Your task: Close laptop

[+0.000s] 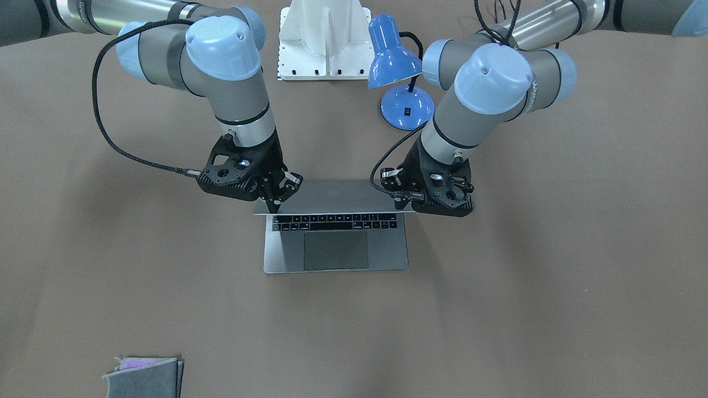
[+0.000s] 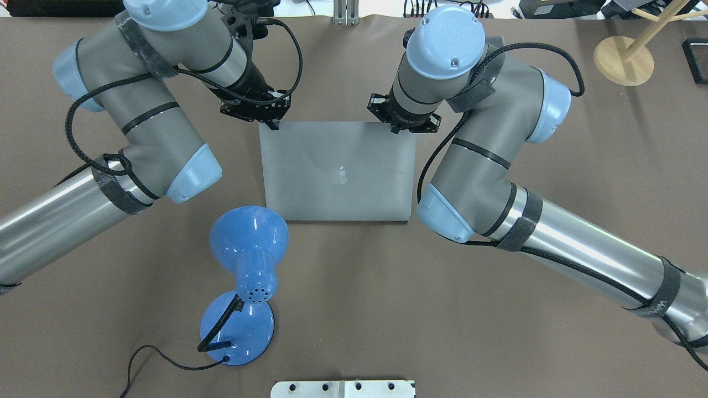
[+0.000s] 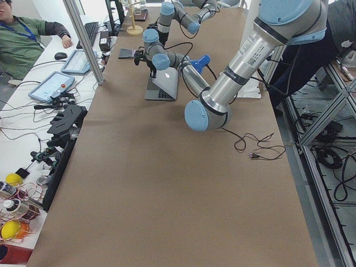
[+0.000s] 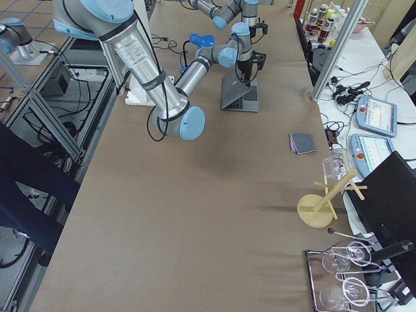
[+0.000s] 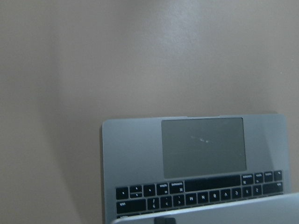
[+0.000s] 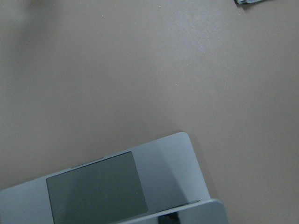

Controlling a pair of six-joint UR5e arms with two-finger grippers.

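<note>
Lid of slim space-grey metal laptop (image 2: 337, 171) partly open. Left gripper (image 2: 275, 125) and right gripper (image 2: 396, 129) at top corners. Jaws: both shut.

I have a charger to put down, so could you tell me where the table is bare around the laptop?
Bare: the stretch of table from the laptop out to the grey cloth, and farther out on both sides. Crowded: the lid corners, where the left gripper and right gripper sit, and behind it by the blue lamp.

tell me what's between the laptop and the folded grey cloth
Nothing: in the exterior front-facing view, only bare brown table lies between the laptop and the cloth.
</note>
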